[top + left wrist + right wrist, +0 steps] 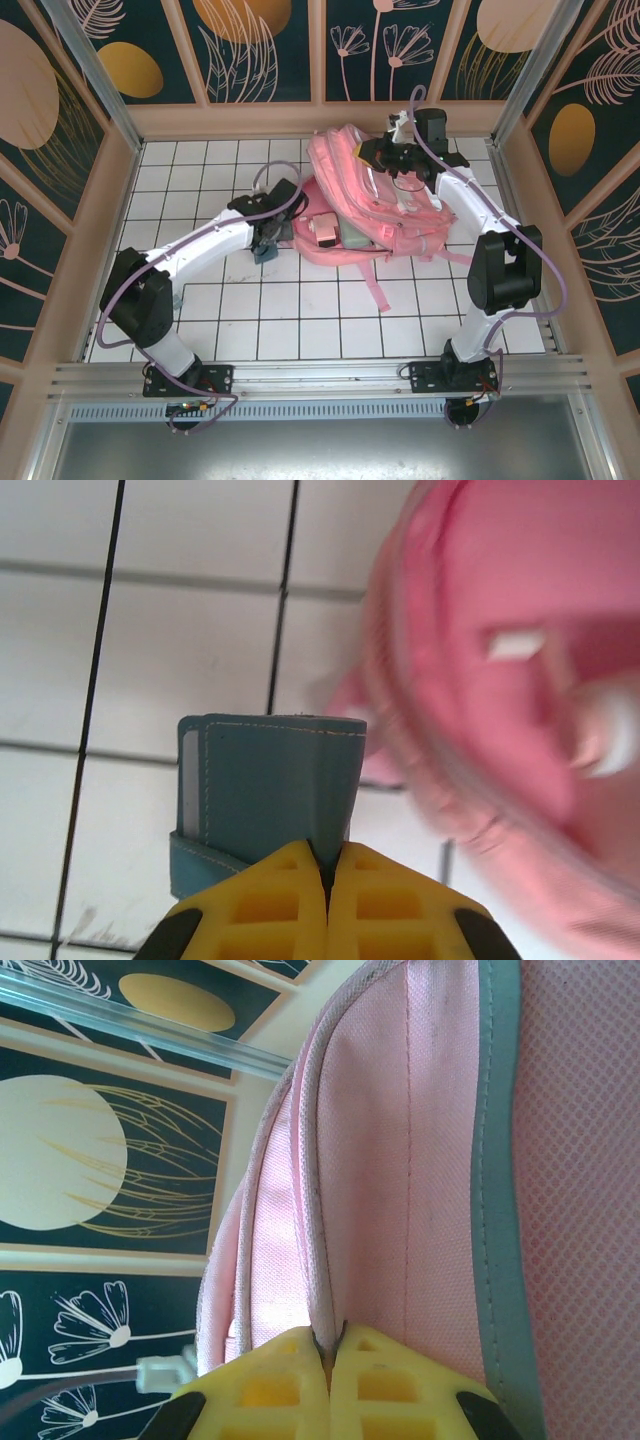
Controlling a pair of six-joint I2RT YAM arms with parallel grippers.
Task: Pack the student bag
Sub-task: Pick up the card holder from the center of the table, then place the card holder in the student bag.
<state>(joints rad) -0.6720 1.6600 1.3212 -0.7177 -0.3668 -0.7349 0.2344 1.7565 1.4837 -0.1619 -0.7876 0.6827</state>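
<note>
Left gripper [327, 858] clamped on teal wallet [275, 780], outside student bag [390, 205]; right gripper [328, 1340] pinches bag rim. Packing unfinished; what is already inside cannot be judged.

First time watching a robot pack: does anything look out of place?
Nothing looks spilled or damaged. The student bag lies slumped on the table, one strap trailing loose toward the near edge. A teal case is outside it, pinched in the left fingers.
</note>
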